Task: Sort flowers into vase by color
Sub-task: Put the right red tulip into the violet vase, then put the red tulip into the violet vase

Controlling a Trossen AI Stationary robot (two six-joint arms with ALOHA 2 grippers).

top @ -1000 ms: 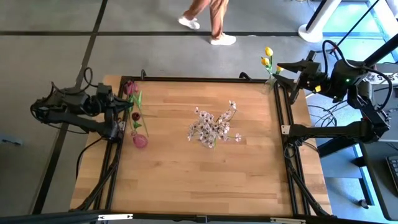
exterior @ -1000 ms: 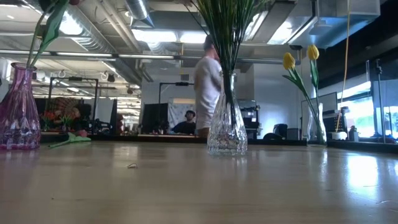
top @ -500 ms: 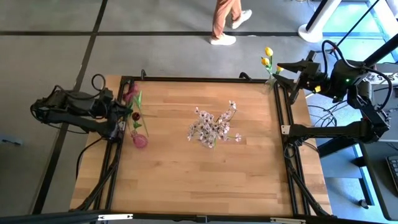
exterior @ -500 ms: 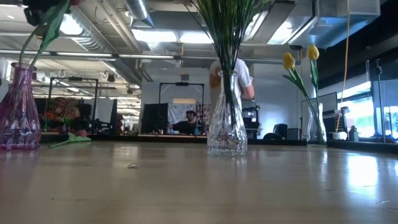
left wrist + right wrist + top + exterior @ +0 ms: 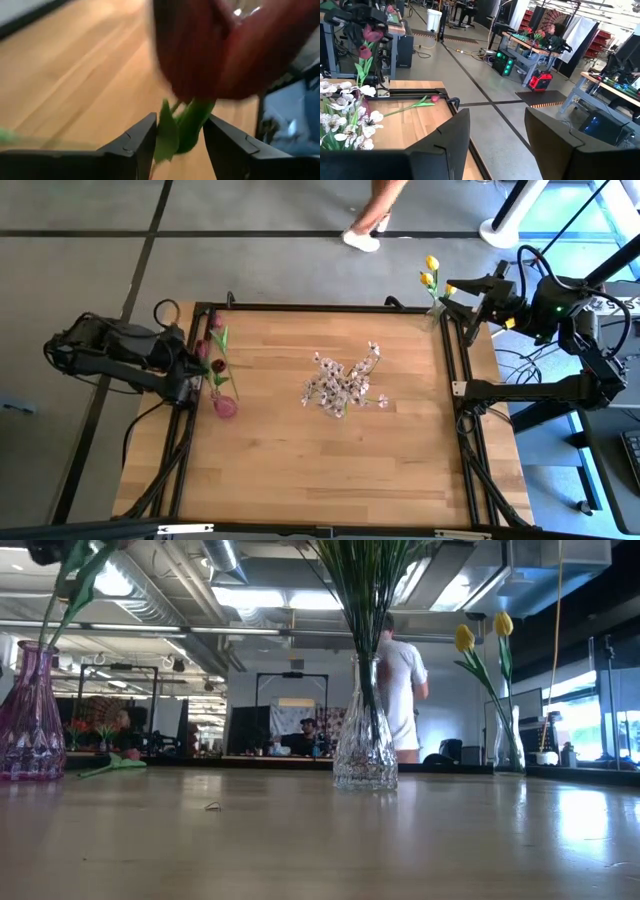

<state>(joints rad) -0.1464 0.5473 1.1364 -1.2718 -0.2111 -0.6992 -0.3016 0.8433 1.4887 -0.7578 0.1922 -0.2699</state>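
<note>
A pink vase (image 5: 225,406) near the table's left edge holds dark red tulips (image 5: 217,367). My left gripper (image 5: 180,135) is open just left of them. One tulip's green stem (image 5: 192,125) runs between its fingers, and the dark red head (image 5: 220,50) is close in front. Another tulip (image 5: 415,105) lies flat on the table by the far left corner. Pale pink-white sprays (image 5: 343,384) stand in a clear vase (image 5: 365,745) at the table's middle. Yellow tulips (image 5: 430,272) stand in a vase at the far right corner. Beside them my right gripper (image 5: 448,293) is open and has nothing in it.
The table's black frame rails (image 5: 448,370) run along its edges. A person (image 5: 400,690) walks across the floor beyond the far edge. Bare wood (image 5: 320,470) fills the near half of the table.
My left arm has drawn back a little toward the table's left edge, and its gripper has tipped downward. The dark red tulips stay standing in the pink vase. The person behind the table has walked toward the right.
</note>
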